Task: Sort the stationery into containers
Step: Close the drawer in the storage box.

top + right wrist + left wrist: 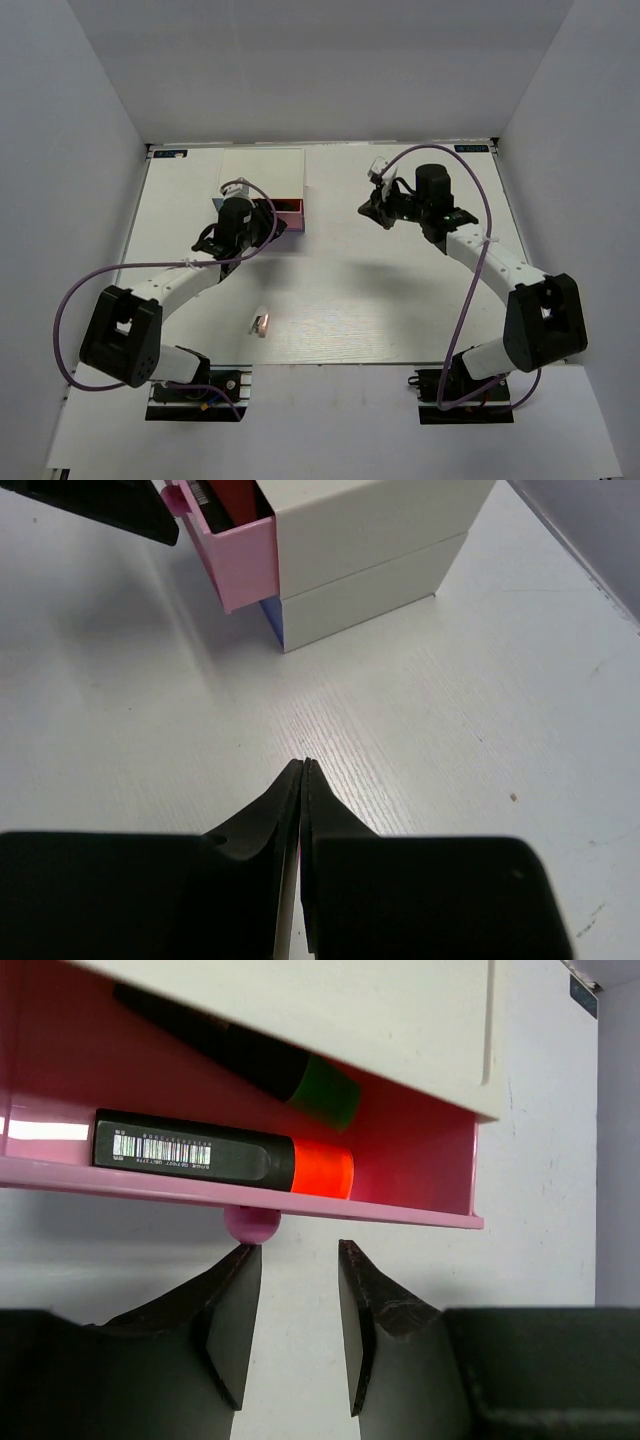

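On your left side, the left gripper [297, 1255] is released: its two fingers stand apart, with bare table [400, 300] showing in the gap. In the wrist view the round pink knob [251, 1224] sits right at the tip of the left-hand finger, outside the jaws rather than between them. You cannot tell whether knob and finger touch.

The knob belongs to the pink drawer [150, 1188], which is pulled out from the white-topped box [262, 175]. Two highlighters lie inside it. The orange-capped highlighter [225, 1152] runs along the front wall with its cap toward the right of that view. The green-capped highlighter [240, 1055] lies behind it at a slant, partly under the box's overhang. Both are beyond the fingertips and apart from them.

Closer to your arm bases, a small pale piece [261, 322] lies alone on the table, well apart from both grippers and from the box. It is too small for you to tell what it is.

Over on the right, the right gripper [303, 770] hangs above bare table, clenched, its fingers pressed together with barely a seam. A thin pink sliver shows low in that seam, and you cannot tell what it is. In this wrist view the box stands ahead, with the pink drawer jutting out above the dark blue drawer [272, 620], well apart from these fingers.
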Robot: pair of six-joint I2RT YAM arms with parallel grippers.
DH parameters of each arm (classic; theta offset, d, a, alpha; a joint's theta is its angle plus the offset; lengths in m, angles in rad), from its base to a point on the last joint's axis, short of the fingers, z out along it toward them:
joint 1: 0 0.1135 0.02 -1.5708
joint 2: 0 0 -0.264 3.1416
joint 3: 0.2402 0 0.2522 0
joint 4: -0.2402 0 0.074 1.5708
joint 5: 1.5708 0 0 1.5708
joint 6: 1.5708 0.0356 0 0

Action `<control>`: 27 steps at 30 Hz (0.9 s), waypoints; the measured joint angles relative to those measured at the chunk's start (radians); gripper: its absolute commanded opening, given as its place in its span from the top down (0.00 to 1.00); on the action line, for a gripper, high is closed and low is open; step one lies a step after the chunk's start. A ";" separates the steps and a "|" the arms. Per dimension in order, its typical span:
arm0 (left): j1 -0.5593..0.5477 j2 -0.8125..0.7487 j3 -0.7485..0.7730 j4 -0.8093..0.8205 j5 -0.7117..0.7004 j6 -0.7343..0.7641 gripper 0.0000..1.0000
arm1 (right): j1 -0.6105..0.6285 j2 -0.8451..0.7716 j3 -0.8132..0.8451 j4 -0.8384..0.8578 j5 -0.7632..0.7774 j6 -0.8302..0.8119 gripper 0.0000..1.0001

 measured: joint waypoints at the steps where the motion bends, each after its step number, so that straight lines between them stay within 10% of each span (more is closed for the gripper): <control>1: 0.000 0.013 0.012 -0.002 -0.003 0.003 0.52 | -0.009 -0.010 -0.010 0.000 0.000 0.000 0.94; 27: 0.000 0.162 0.117 0.071 -0.094 -0.031 0.45 | -0.093 -0.065 -0.073 0.000 -0.040 0.026 0.92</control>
